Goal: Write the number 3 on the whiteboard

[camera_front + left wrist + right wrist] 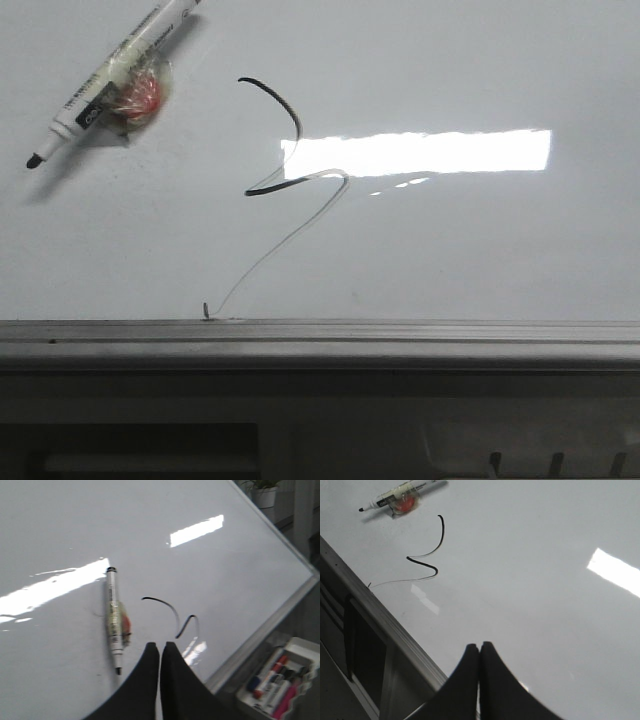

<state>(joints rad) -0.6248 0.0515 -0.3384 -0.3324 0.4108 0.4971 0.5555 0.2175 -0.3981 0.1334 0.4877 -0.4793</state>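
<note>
At the far left of the front view, a marker (110, 82) is seen lying uncapped on the whiteboard (480, 260), tilted with its black tip low and to the left, and a clear wrap with a red patch (140, 95) is fixed around its middle. Just to the right of the marker, the number 3 (285, 150) is drawn as a thin black line: a curved top stroke, a kink in the middle, and a long faint tail that is carried down to the grey frame edge (400, 335) at the board's near side. Further right, a bright rectangular reflection (420, 152) is laid across the board, touching the kink. In the left wrist view, the left gripper (160, 652) is seen with its dark fingers pressed together and nothing between them, held above the board close to the marker (115, 625) and the number 3 (170, 612); a tray of markers (280, 680) is seen beyond the frame. In the right wrist view, the right gripper (479, 652) is likewise closed and empty, well apart from the number 3 (432, 555).
</note>
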